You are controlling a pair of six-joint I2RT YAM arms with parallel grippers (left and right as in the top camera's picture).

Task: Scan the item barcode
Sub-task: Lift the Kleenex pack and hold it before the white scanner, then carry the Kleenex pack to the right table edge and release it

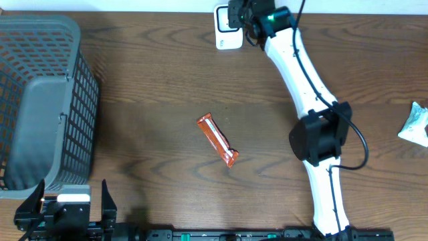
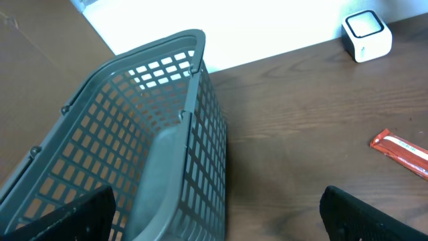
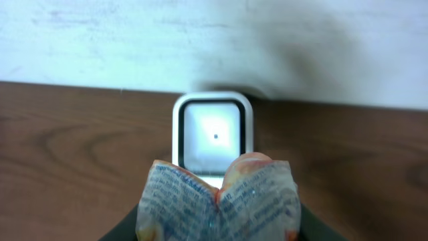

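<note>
Clamping a crinkled printed packet, the right gripper holds it at lower centre of frame, just before the white scanner. At lower left, the left gripper stands released beside the grey basket.

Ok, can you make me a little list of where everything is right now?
right pincer: shut on a crinkly packet, holding it up in front of the scanner
scanner: white box at the far edge of the table, window facing the packet
left pincer: wide open, holding nothing, near the basket
basket: grey, on the left side of the table
orange bar: lying alone mid-table
white wrapper: at the table's right edge
</note>
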